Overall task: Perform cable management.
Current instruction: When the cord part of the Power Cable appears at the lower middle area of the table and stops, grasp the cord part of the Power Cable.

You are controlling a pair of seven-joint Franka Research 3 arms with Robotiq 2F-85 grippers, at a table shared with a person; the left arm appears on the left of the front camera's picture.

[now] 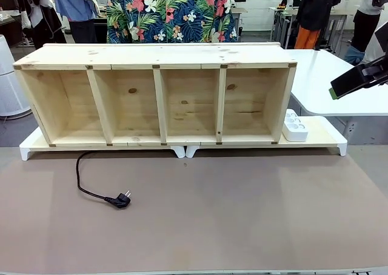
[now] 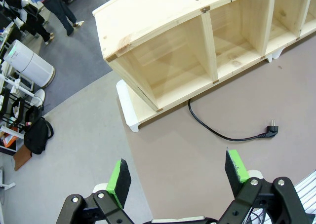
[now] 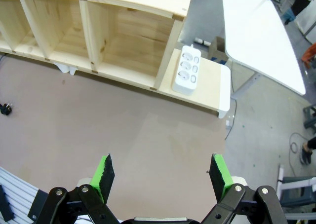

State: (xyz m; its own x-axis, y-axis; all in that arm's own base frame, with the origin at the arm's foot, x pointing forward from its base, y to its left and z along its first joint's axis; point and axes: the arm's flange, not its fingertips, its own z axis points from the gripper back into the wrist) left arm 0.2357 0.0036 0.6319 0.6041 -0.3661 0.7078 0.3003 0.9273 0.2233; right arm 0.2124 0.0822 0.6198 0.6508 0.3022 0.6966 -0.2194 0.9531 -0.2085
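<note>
Step in hand, as we judged it: the very start, approach not yet begun. The cable (image 1: 79,181) lay loose and untouched on the brown table top, left of centre. It ran out from under the left end of the wooden shelf (image 1: 154,57), curved toward the near side, and ended in its plug (image 1: 123,198).

The left gripper (image 2: 177,172) hung high above the table with its jaws wide apart and nothing between the pads. The right gripper (image 3: 162,170) was likewise spread and empty, up over the right half.

Next move, in our view: the left arm sat nearer, so it should drop to the plug end. The cord is thin and lies flat, so the pinch must come right down at the surface. The power strip (image 1: 295,126) at the shelf's right end looked the likely destination.

Views compared:
- The front view gave cable and strip together.
- The left wrist view showed where the cord slipped beneath the shelf base.
- The right wrist view showed the strip's three sockets from above and caught the plug at its left edge.
</note>
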